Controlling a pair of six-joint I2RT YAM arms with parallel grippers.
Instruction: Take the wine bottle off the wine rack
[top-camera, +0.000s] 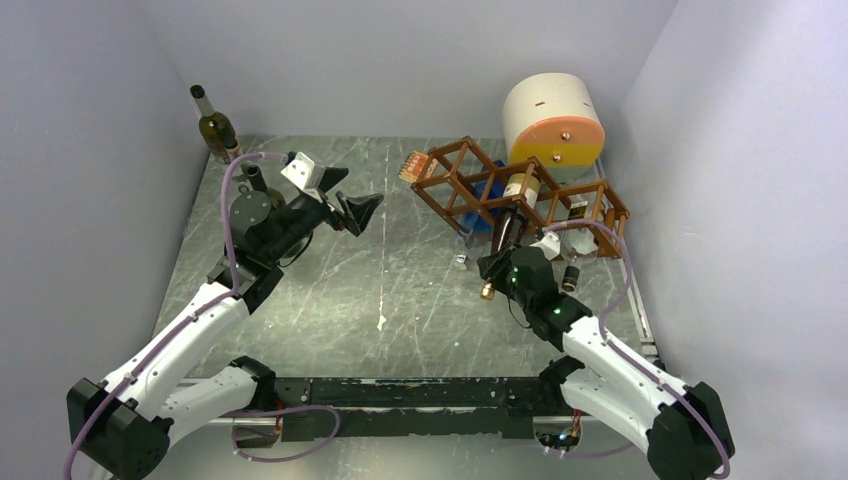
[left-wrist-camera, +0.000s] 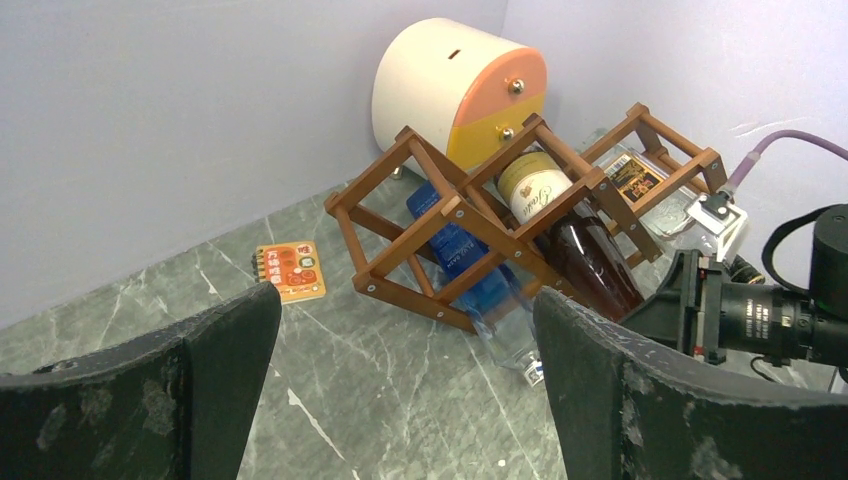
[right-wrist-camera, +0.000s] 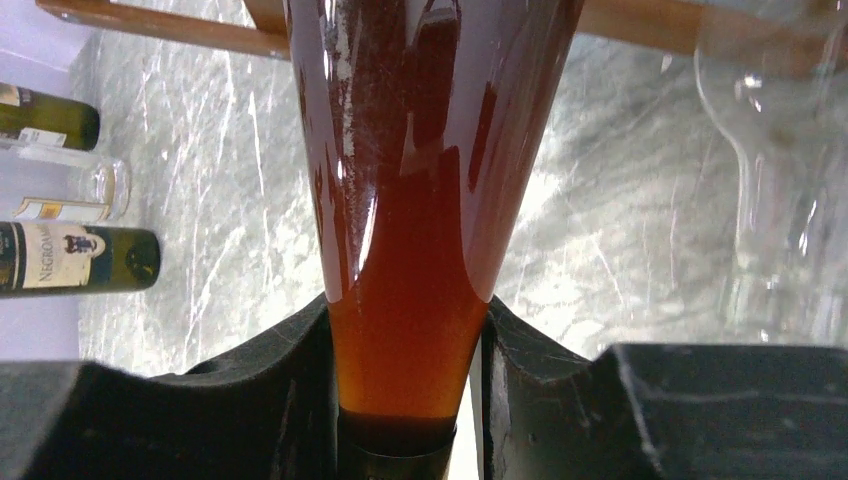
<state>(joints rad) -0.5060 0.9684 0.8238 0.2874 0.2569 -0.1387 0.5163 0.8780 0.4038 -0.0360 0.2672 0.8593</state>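
The wine bottle (top-camera: 508, 228), dark brown glass with a cream label, lies in the middle cell of the reddish-brown wine rack (top-camera: 434, 198), its neck pointing toward the near side. My right gripper (top-camera: 497, 268) is shut on that neck. In the right wrist view both black pads press the amber neck of the wine bottle (right-wrist-camera: 420, 200) inside my right gripper (right-wrist-camera: 405, 370), under a rack bar (right-wrist-camera: 160, 25). My left gripper (top-camera: 360, 212) hangs open left of the rack. In its own view the left gripper (left-wrist-camera: 407, 320) holds nothing and faces the wine rack (left-wrist-camera: 415, 298) and the wine bottle (left-wrist-camera: 590, 260).
A blue-labelled clear bottle (left-wrist-camera: 460, 255) fills the rack's left cell and a clear bottle (left-wrist-camera: 640, 185) the right one. A cream-and-orange cylinder (top-camera: 553, 120) stands behind the rack. A green bottle (top-camera: 215, 125) stands at the back left. An orange notepad (left-wrist-camera: 291, 270) lies by the rack.
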